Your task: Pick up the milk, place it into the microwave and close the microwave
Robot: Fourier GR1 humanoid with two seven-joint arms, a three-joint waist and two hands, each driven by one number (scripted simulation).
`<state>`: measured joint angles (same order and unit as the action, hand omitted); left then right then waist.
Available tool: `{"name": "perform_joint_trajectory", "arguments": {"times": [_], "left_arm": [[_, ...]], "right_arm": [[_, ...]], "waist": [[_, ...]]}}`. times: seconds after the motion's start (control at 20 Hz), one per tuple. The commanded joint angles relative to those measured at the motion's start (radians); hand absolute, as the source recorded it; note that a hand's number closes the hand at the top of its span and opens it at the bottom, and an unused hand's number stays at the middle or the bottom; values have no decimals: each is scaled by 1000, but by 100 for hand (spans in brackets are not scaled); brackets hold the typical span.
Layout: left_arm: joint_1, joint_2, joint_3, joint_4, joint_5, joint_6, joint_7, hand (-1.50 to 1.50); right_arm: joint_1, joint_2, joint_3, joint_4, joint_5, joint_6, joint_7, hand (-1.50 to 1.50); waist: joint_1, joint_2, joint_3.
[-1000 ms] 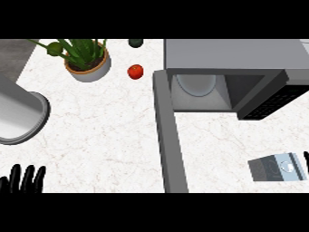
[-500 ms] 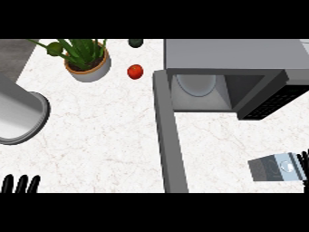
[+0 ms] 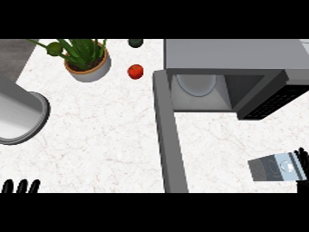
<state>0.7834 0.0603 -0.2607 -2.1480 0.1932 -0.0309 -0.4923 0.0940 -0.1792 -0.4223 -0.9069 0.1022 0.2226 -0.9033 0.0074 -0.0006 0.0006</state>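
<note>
The milk carton (image 3: 272, 168), grey-white with a round cap, stands on the counter at the lower right. My right hand (image 3: 308, 174) is right beside it on its right, fingers straight and upright, touching or nearly touching its side. The microwave (image 3: 240, 68) sits at the upper right with its door (image 3: 169, 136) swung open toward me; a white plate (image 3: 197, 84) lies inside its cavity. My left hand (image 3: 21, 186) shows only as fingertips at the lower left edge, far from the milk.
A potted plant (image 3: 84, 61) stands at the upper left, with a red tomato (image 3: 136, 71) and a dark avocado (image 3: 136, 43) beside it. A large grey cylinder (image 3: 9, 113) lies at the left. The open door splits the counter down the middle.
My right hand has slid left and down, closing in on the milk's right side. My left hand has sunk toward the lower edge, leaving only fingertips in view.
</note>
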Motion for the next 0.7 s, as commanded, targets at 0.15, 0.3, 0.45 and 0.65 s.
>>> {"name": "perform_joint_trajectory", "arguments": {"times": [0.15,0.3,0.45,0.65], "left_arm": [[82,24,-24,-71,8,-5,-3,-150],[-7,-15,-41,35,-25,27,-24,-150],[38,40,39,60,46,-48,-114,-150],[-3,26,15,69,19,-12,-69,-150]], "right_arm": [[-72,-42,22,135,-1,51,-105,-150],[-98,-65,23,151,-20,70,-101,-150],[-85,-17,42,137,-29,35,-82,-150],[-148,-5,52,215,-24,-17,-112,-150]], "waist": [[5,0,0],[-1,0,0],[1,-1,-1],[0,0,0]]}}
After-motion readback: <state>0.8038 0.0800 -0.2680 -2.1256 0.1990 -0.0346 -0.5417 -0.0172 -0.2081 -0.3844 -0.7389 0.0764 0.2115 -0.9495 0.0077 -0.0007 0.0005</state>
